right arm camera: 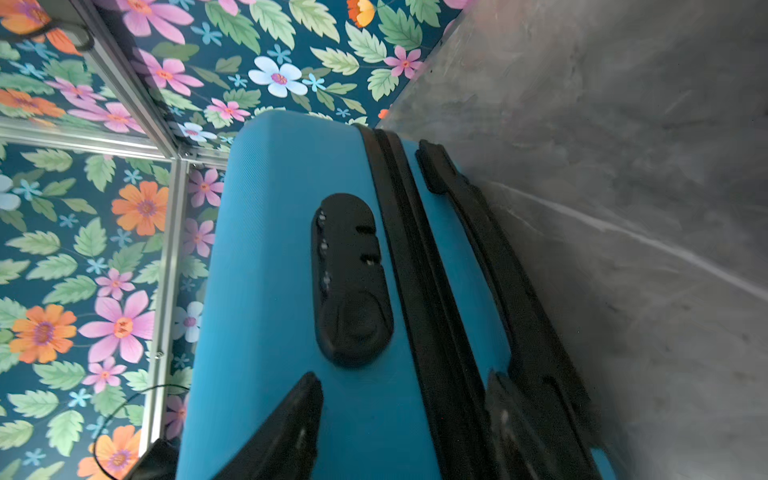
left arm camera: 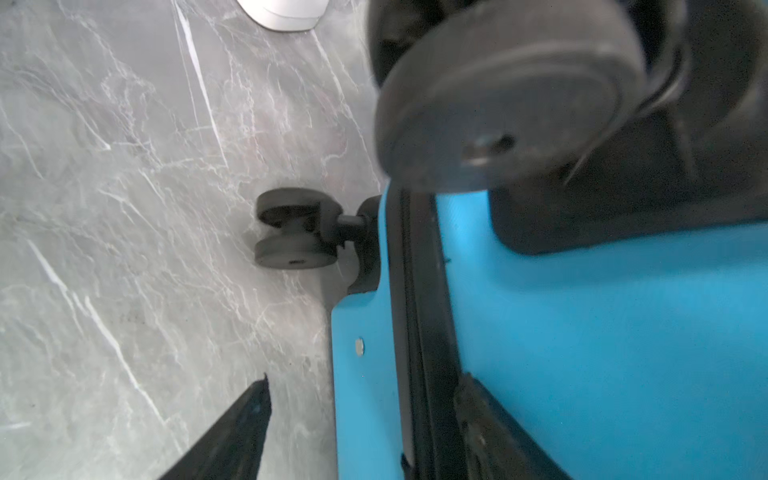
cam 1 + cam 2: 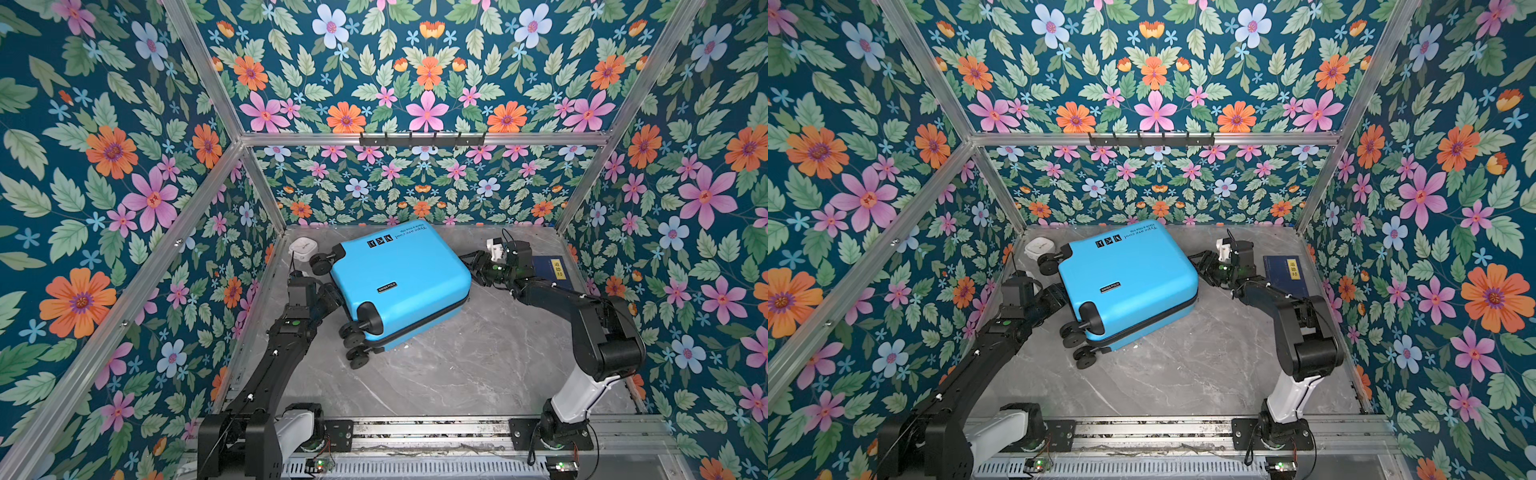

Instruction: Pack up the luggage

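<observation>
The luggage [image 3: 399, 282] [image 3: 1125, 278], a sky-blue hard shell with its two halves together, lies flat and askew on the marble table [image 3: 457, 365]. Its black wheels [image 3: 357, 332] point toward my left arm. My left gripper [image 3: 330, 297] [image 2: 365, 376] is open at the wheel end. One finger hangs over the table, the other lies on the shell [image 2: 582, 332] past the black seam. My right gripper [image 3: 473, 266] [image 1: 402, 374] is open against the opposite end. One finger is below the black lock [image 1: 349, 282] and the other by the black handle [image 1: 498, 270].
A small white object [image 3: 301, 249] [image 2: 286, 12] sits at the back left beside a wheel. A dark-blue book [image 3: 550, 268] with a yellow label lies at the back right behind my right arm. Floral walls enclose the table, and a black hook rail [image 3: 422, 139] hangs on the back wall.
</observation>
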### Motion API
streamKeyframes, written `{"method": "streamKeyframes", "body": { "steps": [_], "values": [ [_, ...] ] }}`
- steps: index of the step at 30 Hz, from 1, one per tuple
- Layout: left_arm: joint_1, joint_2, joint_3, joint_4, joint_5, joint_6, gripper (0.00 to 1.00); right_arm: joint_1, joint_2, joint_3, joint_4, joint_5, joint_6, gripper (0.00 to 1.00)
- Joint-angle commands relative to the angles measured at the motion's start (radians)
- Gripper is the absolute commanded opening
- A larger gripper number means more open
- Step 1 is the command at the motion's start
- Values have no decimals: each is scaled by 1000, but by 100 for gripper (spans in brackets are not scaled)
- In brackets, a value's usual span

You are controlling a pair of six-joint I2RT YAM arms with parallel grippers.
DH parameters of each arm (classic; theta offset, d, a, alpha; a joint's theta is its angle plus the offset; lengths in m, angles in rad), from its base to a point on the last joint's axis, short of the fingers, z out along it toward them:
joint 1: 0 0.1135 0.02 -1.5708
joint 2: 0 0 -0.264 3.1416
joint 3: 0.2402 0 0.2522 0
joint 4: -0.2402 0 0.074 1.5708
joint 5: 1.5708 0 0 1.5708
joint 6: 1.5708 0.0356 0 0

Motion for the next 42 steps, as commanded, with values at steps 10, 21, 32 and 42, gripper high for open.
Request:
{"method": "streamKeyframes", "body": {
  "steps": [10, 21, 32, 42],
  "values": [
    [-8, 73, 22, 65, 241, 66, 74, 126, -349, -347, -132, 81, -133, 69],
    [-10, 325, 170, 272, 451, 77, 74, 126, -706, -379, -682, 432, -207, 99],
    [-91, 625, 442, 394, 550, 29, 75, 120, -918, -291, -1041, 669, -216, 99],
    [-112, 648, 565, 354, 381, 0, 73, 80, -1002, -284, -1122, 664, -260, 91]
  ]
}}
